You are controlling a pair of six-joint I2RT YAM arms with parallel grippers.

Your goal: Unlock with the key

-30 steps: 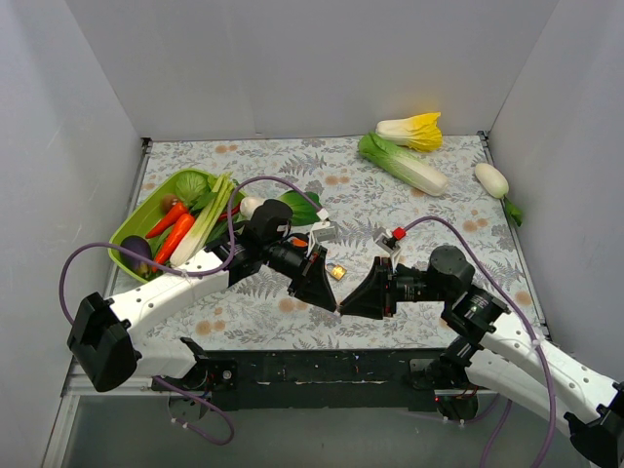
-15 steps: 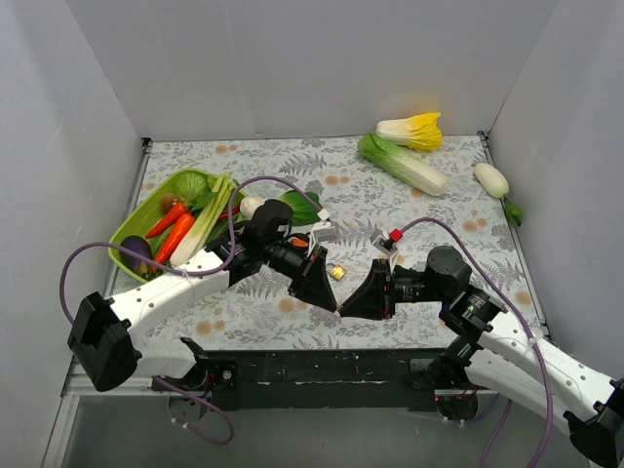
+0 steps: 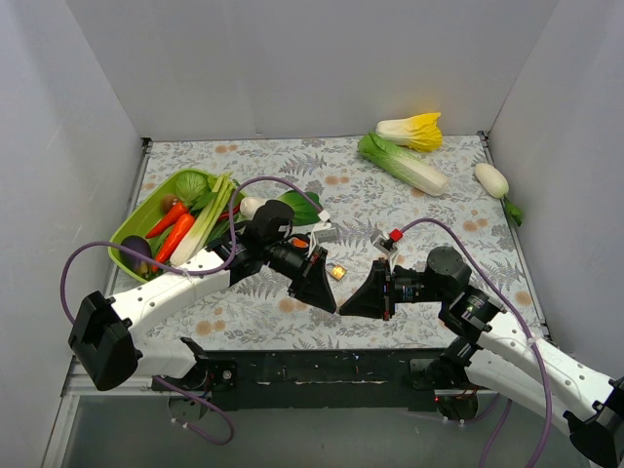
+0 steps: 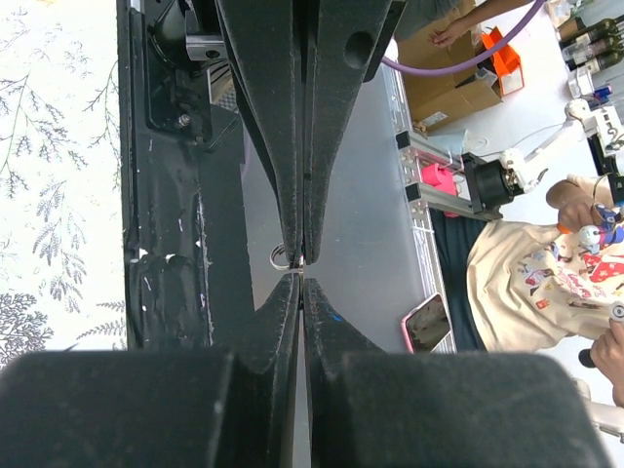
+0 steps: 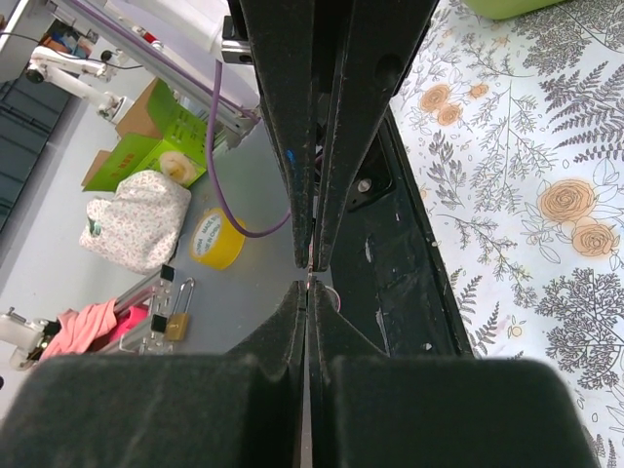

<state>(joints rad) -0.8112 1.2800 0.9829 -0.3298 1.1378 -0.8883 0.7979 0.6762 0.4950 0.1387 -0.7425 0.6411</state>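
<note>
small brass-yellow padlock (image 3: pixel 336 272) beside left gripper (image 3: pixel 331 305)

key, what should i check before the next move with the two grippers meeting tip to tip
1. Left gripper shut: ok.
2. Right gripper shut: ok.
3. Tips meet in line in both wrist views: ok.
4. Which gripper holds the key: cannot tell; only a small ring shows at the tips.
5. Padlock in view beside the left gripper, held by neither: ok.
6. Padlock keyhole facing the key: cannot tell, too small.
</note>
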